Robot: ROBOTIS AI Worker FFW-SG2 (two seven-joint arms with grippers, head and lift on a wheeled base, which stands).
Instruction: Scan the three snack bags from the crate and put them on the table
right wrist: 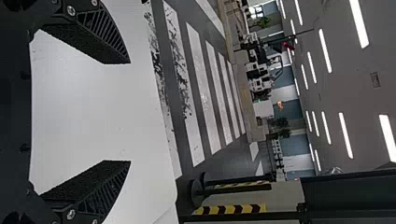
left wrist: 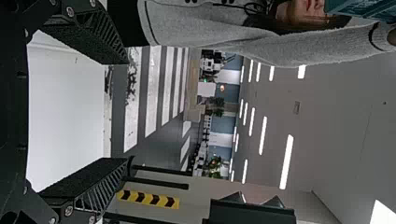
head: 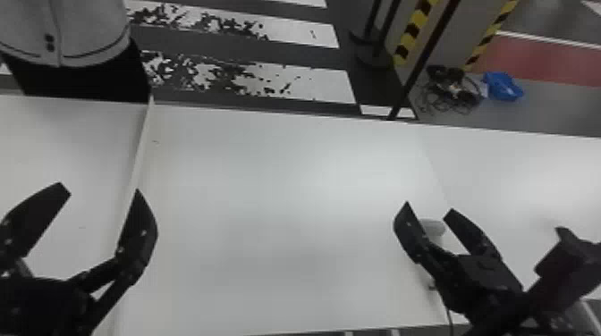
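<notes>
Cables [head: 448, 91] behind the table [head: 277, 187] (right)

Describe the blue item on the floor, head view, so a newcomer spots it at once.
Start at the white table and look past its far edge, toward the right, to the grey floor below the red floor area. The blue item lies just right of a dark cable tangle; its solid bright blue sets it apart.

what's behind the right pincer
Behind the right pincer, a small grey thing partly shows against the white table. Whatever else the pincer covers can't be seen.
</notes>
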